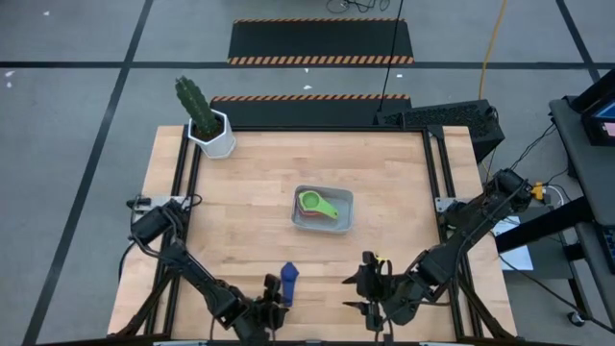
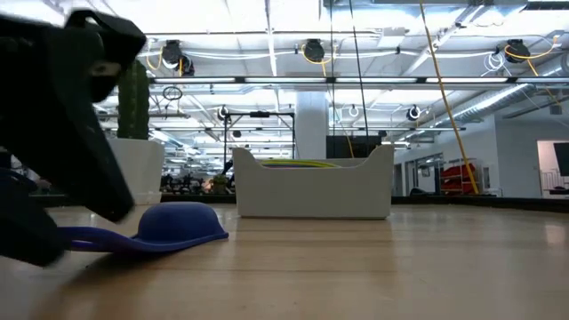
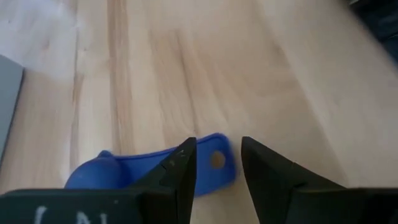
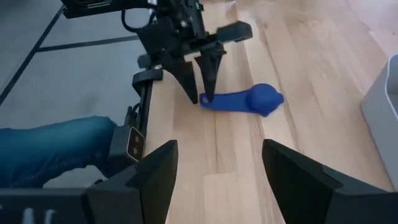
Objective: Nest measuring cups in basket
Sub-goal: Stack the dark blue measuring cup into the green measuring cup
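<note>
**Blue cup out, stack in basket**

While the basket [image 1: 344,219] is sitting mid-table holding a nested stack with the green cup [image 1: 315,203] on top and a red edge showing beneath, the blue cup [image 4: 245,100] is lying bowl-down at the near edge. Left gripper [image 4: 200,97] is standing fingers apart at its handle tip, just above the table. Right gripper [image 1: 369,286] is hanging open nearby.

Grey floor [image 1: 67,144] with black lines, striped mats [image 1: 322,43] beyond.
</note>
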